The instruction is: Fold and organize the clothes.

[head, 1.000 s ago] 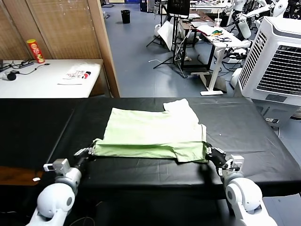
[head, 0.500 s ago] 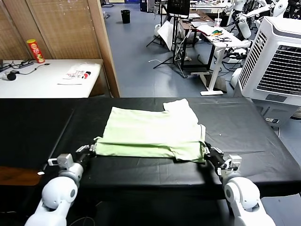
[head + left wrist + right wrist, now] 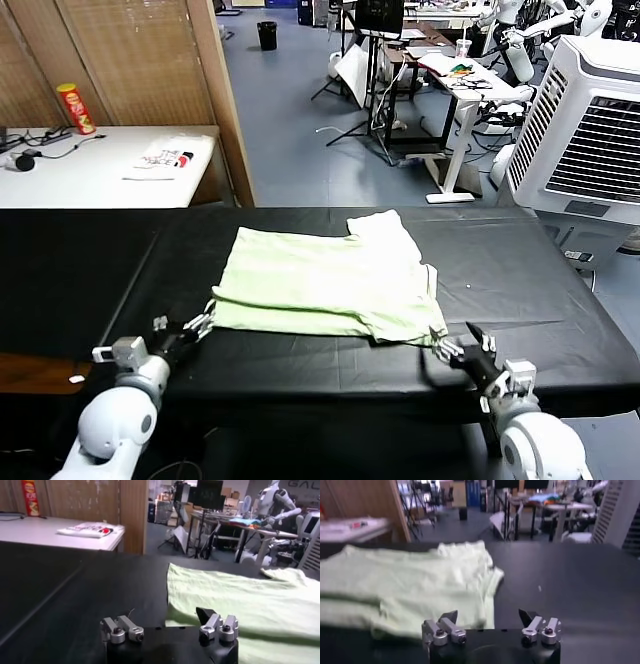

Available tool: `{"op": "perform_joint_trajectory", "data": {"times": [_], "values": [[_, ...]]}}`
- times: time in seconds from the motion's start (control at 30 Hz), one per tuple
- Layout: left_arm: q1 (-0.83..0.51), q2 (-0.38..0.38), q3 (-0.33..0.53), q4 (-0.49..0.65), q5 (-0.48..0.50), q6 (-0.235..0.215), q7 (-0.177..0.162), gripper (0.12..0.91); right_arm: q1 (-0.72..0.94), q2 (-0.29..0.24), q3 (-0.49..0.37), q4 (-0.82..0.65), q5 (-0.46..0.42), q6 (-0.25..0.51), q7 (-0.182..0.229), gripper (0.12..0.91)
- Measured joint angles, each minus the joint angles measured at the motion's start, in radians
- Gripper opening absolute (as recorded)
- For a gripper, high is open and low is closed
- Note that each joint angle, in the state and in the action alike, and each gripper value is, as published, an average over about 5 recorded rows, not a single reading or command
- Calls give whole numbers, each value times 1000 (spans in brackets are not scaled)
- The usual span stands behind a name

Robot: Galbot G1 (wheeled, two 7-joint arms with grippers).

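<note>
- The thin, soft green shirt [image 3: 325, 285] lies folded flat on the smooth black worktop [image 3: 520, 270].
- Left end effector [image 3: 183, 330] and right end effector [image 3: 462, 348] are open, holding nothing.

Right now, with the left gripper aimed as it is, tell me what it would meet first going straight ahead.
The open left gripper points at the near folded edge of the light-green shirt. It would likely meet that edge first, though the exact gap is unclear.
</note>
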Motion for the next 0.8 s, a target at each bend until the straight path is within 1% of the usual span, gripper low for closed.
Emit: {"op": "perform_joint_trajectory", "data": {"times": [0.07,0.3,0.53,0.6,0.63,0.73,0.8], "values": [[6,-3,0,6,2,-1,2,798,-1,0,-9,3,-10,3,-4,687],[-2,-6,1,27,-12,1,3,798,20,6,-32,-16,-24,4,-1,536],[-23,-5,5,57,-57,21,10,785,40,14,-42,-35,-25,2,7,261],[-27,-4,7,62,-62,25,13,741,43,15,-45,-35,-24,0,14,205],[-28,-4,7,64,-66,27,14,704,44,15,-46,-35,-24,-3,18,175],[-26,-4,8,63,-73,31,15,536,40,14,-46,-28,-21,-20,34,130],[-20,-3,8,57,-77,33,15,402,33,11,-42,-19,-19,-38,44,124]]}}
